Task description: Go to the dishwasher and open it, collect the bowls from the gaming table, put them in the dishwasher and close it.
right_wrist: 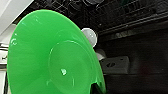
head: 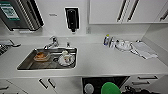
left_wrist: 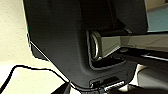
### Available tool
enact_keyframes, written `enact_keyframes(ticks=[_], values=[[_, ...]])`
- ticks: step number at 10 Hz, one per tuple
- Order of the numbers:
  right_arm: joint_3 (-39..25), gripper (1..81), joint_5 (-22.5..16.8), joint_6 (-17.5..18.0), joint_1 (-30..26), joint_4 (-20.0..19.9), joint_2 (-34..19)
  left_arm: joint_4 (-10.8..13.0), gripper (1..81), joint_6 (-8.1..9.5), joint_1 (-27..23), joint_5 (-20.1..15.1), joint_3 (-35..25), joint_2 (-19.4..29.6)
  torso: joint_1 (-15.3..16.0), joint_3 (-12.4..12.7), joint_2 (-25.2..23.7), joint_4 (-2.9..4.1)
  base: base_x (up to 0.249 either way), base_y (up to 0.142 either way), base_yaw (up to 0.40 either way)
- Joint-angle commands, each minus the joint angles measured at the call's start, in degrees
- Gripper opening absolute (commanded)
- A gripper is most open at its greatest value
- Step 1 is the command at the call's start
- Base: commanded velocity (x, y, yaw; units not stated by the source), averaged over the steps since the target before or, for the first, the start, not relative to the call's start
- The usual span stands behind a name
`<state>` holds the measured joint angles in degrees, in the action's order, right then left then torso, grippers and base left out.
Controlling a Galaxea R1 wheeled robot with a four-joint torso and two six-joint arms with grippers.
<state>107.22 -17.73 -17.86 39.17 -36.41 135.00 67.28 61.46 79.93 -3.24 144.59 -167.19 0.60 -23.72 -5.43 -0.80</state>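
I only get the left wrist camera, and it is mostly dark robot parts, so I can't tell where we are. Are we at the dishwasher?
Observer: Yes. The head view shows the dishwasher open under the counter, to the right of the sink.
Operator: Is a bowl anywhere near it?
Observer: The big green bowl is just in front of the open dishwasher, tilted and close to the right wrist camera. It is held in the right gripper.
Operator: Anything else down there?
Observer: A round white thing, likely a white bowl, shows left of the green one against the dark inside. I can't say whether it rests on a rack.
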Motion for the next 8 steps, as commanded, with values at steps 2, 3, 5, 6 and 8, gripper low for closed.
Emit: enact_keyframes(ticks=[2, 3, 5, 6, 8], values=[[8.78, 1.0, -6.09, 0.46, -6.95, -1.29, 5.30, -0.57, 81.1, -0.03, -0.34, -2.38, 1.48, 0.10, 0.00, 0.00, 0.00, 0.00, 0.000, 0.000, 0.000], [10.53, 1.0, -6.70, 0.46, -7.03, -1.29, 6.78, -0.66, 81.1, -0.03, -0.08, -2.38, 2.01, 0.01, 0.00, -0.02, 0.00, 0.00, 0.000, 0.000, 0.000], [12.39, 1.0, -7.76, 0.46, -8.35, -1.64, 8.90, -0.66, 81.1, -0.03, 0.09, -2.38, 2.01, 0.01, 0.00, 0.00, 0.00, 0.00, 0.000, 0.000, 0.000], [13.10, 1.0, -7.85, 0.54, -10.19, -1.90, 9.52, -0.65, 81.1, -0.03, 0.27, -2.38, 2.01, 0.01, 0.00, 0.00, 0.00, 0.00, 0.000, 0.000, 0.000], [12.83, 1.0, -9.25, 0.72, -13.09, -4.36, 9.61, -0.66, 81.1, -0.03, 0.27, -2.38, 2.01, 0.01, 0.00, -0.02, 0.02, 0.00, 0.000, 0.000, 0.000]])
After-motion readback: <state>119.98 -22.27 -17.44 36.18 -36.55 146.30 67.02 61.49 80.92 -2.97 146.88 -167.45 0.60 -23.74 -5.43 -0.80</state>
